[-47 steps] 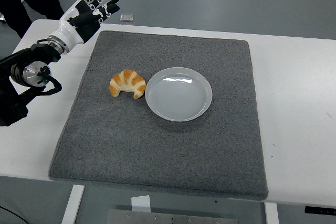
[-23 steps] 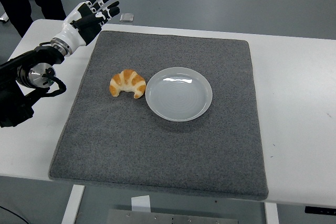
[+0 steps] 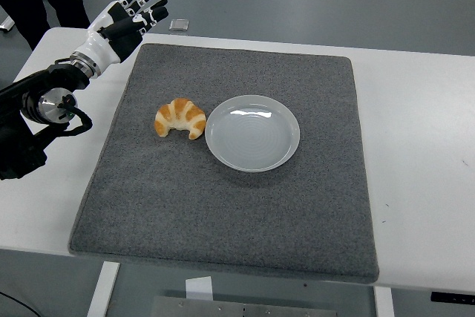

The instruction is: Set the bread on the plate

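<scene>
One hand, the left hand (image 3: 133, 12), has barely moved and stays up at 10 o'clock, fingers spread and empty, so the bread (image 3: 180, 118) still waits beside the plate (image 3: 252, 133).

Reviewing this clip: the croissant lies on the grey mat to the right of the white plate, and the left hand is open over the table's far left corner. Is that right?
Not quite. The head view shows the croissant to the left of the white plate, right up against its rim, on the grey mat. The rest holds: the left hand is open over the table's far left corner.
</scene>
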Controlling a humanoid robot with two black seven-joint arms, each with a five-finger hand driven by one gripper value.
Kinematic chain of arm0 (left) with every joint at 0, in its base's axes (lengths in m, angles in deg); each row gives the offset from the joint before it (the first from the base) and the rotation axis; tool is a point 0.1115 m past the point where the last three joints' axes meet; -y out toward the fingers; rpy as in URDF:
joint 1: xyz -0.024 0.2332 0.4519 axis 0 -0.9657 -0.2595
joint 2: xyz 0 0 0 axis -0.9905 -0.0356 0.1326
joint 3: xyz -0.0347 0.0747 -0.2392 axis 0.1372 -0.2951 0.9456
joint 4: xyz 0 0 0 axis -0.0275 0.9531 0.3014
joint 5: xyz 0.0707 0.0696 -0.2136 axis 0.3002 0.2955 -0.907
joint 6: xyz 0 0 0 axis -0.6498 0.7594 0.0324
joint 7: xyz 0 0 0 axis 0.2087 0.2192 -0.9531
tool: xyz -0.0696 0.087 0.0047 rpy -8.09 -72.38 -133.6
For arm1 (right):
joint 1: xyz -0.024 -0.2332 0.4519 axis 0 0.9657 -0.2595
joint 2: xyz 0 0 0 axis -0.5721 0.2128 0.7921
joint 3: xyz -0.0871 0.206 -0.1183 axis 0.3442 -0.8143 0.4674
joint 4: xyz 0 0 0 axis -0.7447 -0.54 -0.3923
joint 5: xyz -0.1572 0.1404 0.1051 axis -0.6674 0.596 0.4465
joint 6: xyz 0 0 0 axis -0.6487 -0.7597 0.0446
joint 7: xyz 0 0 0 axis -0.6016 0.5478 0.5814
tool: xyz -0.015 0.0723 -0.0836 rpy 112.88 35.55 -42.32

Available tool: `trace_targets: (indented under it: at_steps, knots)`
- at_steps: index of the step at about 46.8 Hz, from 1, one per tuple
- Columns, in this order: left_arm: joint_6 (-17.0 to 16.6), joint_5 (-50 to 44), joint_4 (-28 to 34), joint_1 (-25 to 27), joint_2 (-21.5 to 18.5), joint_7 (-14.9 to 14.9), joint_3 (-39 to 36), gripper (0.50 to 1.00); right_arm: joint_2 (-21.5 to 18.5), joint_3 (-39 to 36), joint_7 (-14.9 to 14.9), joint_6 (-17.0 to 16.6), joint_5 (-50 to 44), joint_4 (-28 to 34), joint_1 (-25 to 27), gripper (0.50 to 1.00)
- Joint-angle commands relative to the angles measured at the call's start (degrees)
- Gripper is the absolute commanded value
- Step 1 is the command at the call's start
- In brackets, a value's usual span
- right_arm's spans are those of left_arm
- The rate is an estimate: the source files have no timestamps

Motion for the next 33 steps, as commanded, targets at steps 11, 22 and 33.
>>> trace_targets:
  at_steps: [11, 22, 33]
  knots:
    - [-0.47, -0.09, 0.03, 0.07, -0.04, -0.09, -0.08, 0.992, 0.0, 0.0, 0.0, -0.01, 0.09, 0.0, 0.0, 0.952]
    - [-0.29, 0.0, 1.09, 0.69, -0.65, -0.09, 0.01, 0.992, 0.0, 0.0, 0.0, -0.01, 0.0, 0.0, 0.0, 0.952]
    - [-0.91, 0.09, 13.65, 1.48, -9.61, -0.09, 0.27, 0.992, 0.0, 0.0, 0.0, -0.01, 0.0, 0.0, 0.0, 0.952]
